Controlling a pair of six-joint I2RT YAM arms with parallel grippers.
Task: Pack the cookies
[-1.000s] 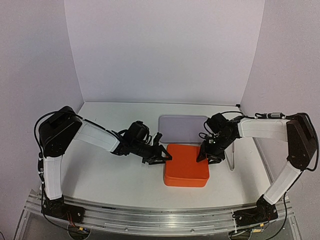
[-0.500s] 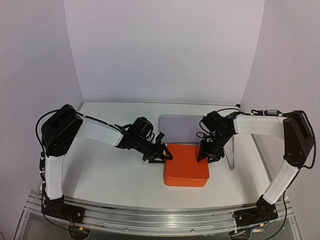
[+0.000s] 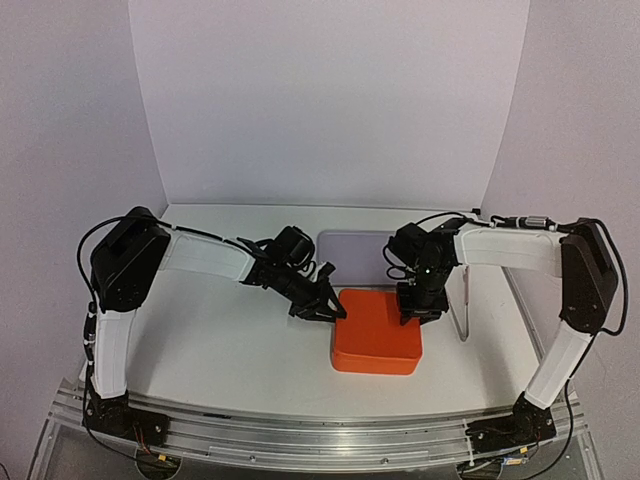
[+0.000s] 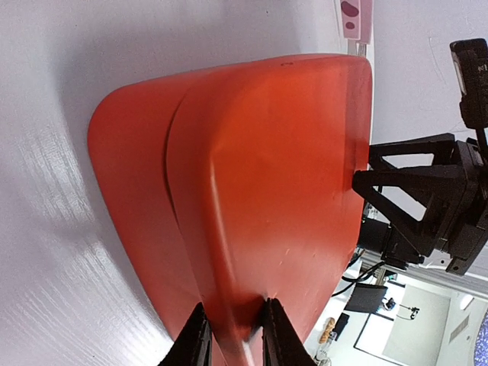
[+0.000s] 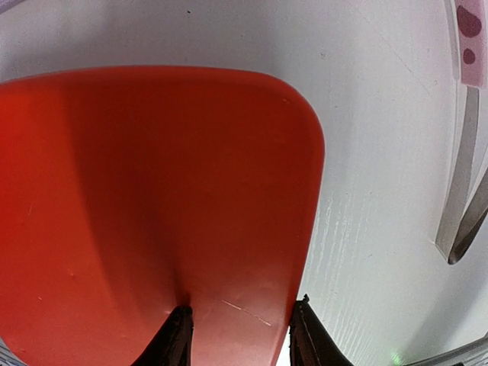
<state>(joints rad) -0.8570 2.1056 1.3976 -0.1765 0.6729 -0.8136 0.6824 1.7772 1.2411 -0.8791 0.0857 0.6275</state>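
The left hand (image 4: 232, 335) is clenched on the far left corner of the orange box (image 3: 375, 335), with one finger on each side of its rim. The right hand (image 5: 240, 335) grasps the far right corner of the same box, and its fingers straddle the edge. The box rests closed on the bench (image 3: 230, 340), between the two arms. We cannot see the cookies, so we cannot tell where they lie. A lilac tray (image 3: 360, 250) lies just beyond the box. Metal tongs (image 5: 457, 206) lie near its right side.
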